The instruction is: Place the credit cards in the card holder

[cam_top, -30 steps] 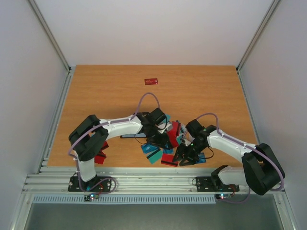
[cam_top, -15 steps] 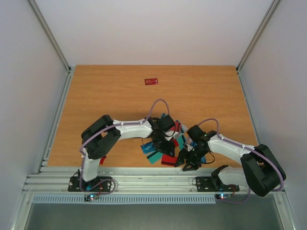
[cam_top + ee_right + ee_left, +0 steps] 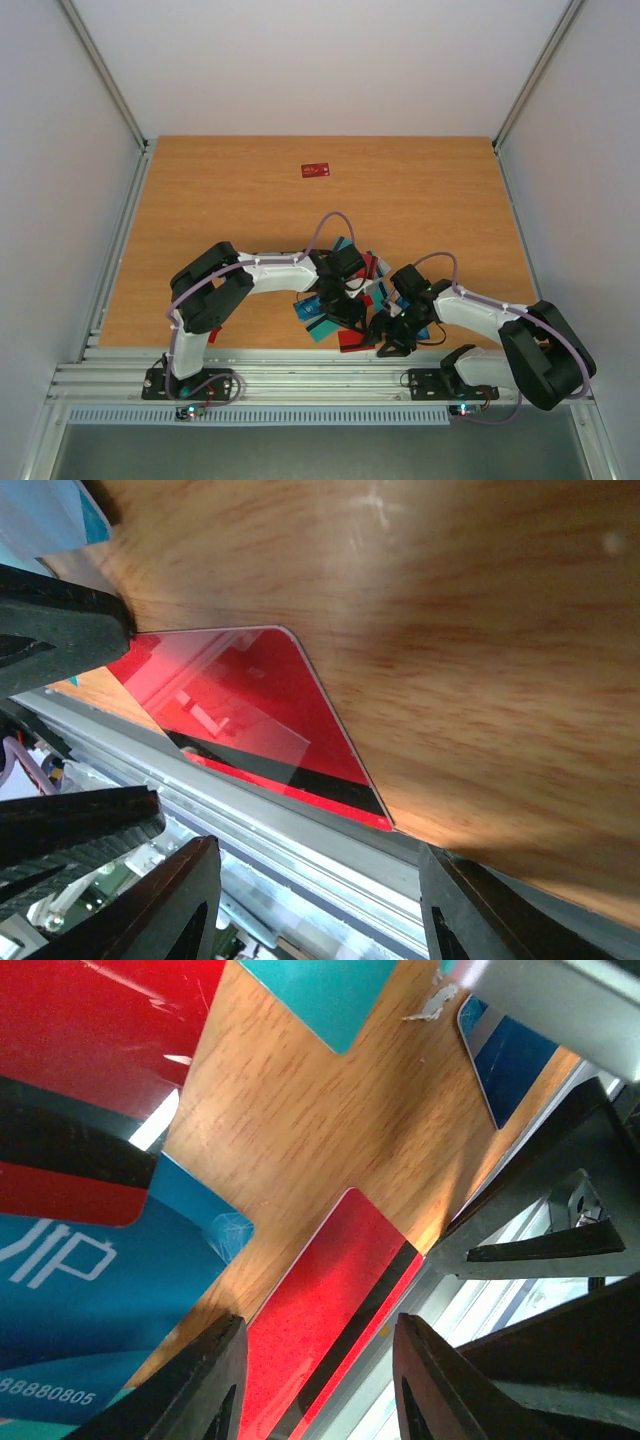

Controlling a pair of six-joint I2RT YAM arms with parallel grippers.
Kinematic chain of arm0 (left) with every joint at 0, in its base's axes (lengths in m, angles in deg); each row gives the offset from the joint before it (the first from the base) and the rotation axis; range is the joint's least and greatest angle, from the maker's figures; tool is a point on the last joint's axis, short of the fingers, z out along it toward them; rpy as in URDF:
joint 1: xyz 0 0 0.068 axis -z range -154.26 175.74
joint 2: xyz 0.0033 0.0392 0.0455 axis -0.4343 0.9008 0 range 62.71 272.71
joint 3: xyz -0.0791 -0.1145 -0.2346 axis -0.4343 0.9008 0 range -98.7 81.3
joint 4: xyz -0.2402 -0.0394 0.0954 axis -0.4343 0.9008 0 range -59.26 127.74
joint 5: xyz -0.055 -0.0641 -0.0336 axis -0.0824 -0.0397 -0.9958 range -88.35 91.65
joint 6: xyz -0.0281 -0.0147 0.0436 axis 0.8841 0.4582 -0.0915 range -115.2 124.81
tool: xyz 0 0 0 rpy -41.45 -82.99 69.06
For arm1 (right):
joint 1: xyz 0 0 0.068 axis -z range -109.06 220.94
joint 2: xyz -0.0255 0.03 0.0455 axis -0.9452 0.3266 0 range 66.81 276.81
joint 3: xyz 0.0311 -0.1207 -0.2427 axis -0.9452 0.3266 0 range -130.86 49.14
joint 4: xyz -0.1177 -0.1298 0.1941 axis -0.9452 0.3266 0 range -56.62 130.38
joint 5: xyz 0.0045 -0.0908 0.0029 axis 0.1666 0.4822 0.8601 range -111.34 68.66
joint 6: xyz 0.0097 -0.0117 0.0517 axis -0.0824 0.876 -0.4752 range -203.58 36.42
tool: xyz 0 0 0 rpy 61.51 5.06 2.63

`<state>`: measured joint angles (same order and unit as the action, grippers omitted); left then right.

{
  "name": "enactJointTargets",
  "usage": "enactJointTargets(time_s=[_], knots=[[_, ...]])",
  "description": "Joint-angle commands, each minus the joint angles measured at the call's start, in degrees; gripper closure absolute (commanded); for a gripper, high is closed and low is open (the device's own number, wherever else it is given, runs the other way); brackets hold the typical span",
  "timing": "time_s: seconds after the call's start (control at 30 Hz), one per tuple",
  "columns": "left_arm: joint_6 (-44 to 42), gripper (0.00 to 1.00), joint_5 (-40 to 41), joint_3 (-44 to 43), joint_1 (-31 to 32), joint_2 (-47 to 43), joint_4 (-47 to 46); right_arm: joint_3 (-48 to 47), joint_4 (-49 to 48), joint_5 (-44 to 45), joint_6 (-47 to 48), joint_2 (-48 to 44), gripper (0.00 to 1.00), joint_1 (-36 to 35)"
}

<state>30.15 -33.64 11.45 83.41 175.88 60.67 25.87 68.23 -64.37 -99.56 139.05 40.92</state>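
1. On the wooden table (image 3: 220, 200), at its near middle, a loose heap of credit cards (image 3: 322, 322) in red, teal and blue, overlapping between the two arms.
2. Well apart from the heap, toward the far side of the table, one single red card (image 3: 316, 170), lying alone.
3. At the near edge of the heap, just beside the metal rail (image 3: 300, 850), a red card with black stripe (image 3: 330, 1305), flat on the wood.
4. Over this striped card, the left gripper (image 3: 320, 1385). Fingers (image 3: 215, 1385) apart, astride the end of the card, nothing clamped between them. Whether touching the card's edges or not: cannot tell.
5. Close on the right, the right gripper (image 3: 335, 910), low over the same near edge. Fingers (image 3: 180, 900) wide apart, with only the striped card and bare wood before them, nothing held.
6. In the left wrist view, more cards around:
   - On the left, a blue card with white letters (image 3: 90, 1290), partly covered by a second red striped card (image 3: 80, 1070).
   - Beyond them, a teal card (image 3: 320, 990) and another blue card (image 3: 510, 1060).
7. In the right wrist view, at the left corner of the striped card, a black part of the left arm (image 3: 55, 620) — touching it or almost touching.
8. No sure sight of the card holder in these views.
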Motion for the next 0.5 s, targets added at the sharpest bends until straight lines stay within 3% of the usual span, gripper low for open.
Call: enactJointTargets(time_s=[0.0,0.2,0.47], knots=[[1.06,0.57,0.99,2.19,0.6,0.87,-0.11,1.9,-5.44,0.1,-2.78,0.43,0.44,-0.13],[1.7,0.58,0.82,3.56,0.6,-0.12,-0.57,3.5,-7.37,-0.59,-4.3,1.25,0.44,-0.08],[1.45,0.58,1.52,1.96,0.6,-1.35,3.03,5.0,-4.2,0.52,-11.29,-6.43,0.44,-0.29]])
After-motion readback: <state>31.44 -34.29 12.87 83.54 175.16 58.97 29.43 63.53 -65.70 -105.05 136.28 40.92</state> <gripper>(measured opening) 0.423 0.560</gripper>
